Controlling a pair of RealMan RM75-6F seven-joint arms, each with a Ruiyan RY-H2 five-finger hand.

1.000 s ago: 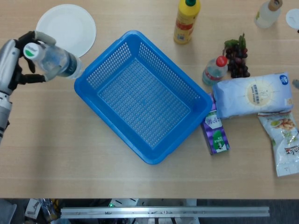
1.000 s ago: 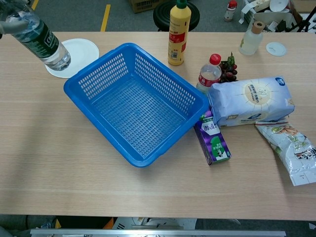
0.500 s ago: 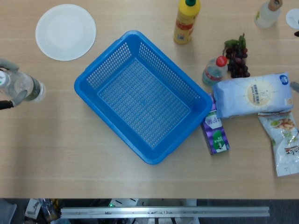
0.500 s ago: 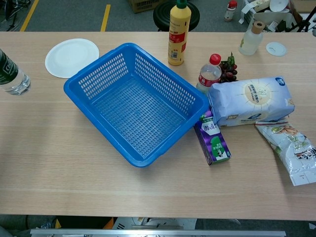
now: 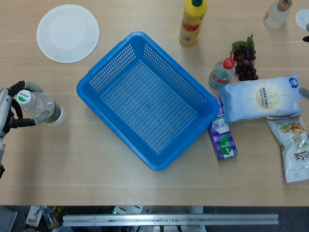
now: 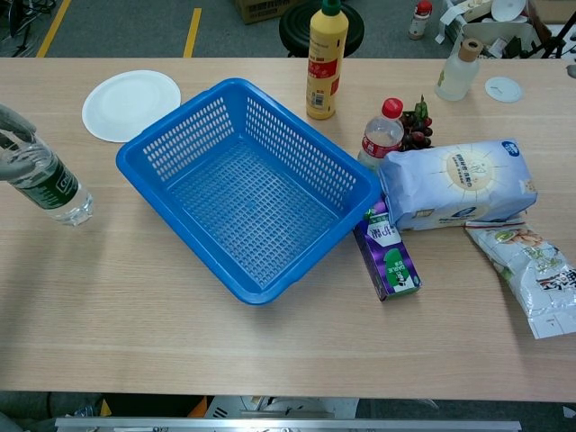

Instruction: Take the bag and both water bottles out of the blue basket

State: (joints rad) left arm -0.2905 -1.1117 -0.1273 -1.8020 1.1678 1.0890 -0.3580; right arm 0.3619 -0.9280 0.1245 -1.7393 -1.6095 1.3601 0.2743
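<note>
The blue basket (image 5: 145, 104) (image 6: 243, 193) sits empty at the table's middle. At the far left my left hand (image 5: 8, 107) (image 6: 13, 128) holds a clear water bottle (image 5: 42, 107) (image 6: 49, 183) with a green label well below its white-green cap. The bottle is tilted, its base low over the table left of the basket; whether it touches is unclear. A red-capped water bottle (image 5: 222, 73) (image 6: 380, 137) stands right of the basket. Beside it lies the white-and-blue bag (image 5: 263, 99) (image 6: 459, 184). My right hand's fingertips are visible at the right edge.
A white plate (image 5: 67, 33) (image 6: 130, 103) lies behind the held bottle. A yellow sauce bottle (image 5: 193, 21) (image 6: 326, 58), grapes (image 5: 245, 60), a purple carton (image 5: 223, 137) (image 6: 387, 256) and a snack packet (image 5: 294, 147) (image 6: 531, 274) crowd the right side.
My left hand carried the bottle from beside the plate out to the left edge, then lower and slightly back right, toward the table left of the basket.
</note>
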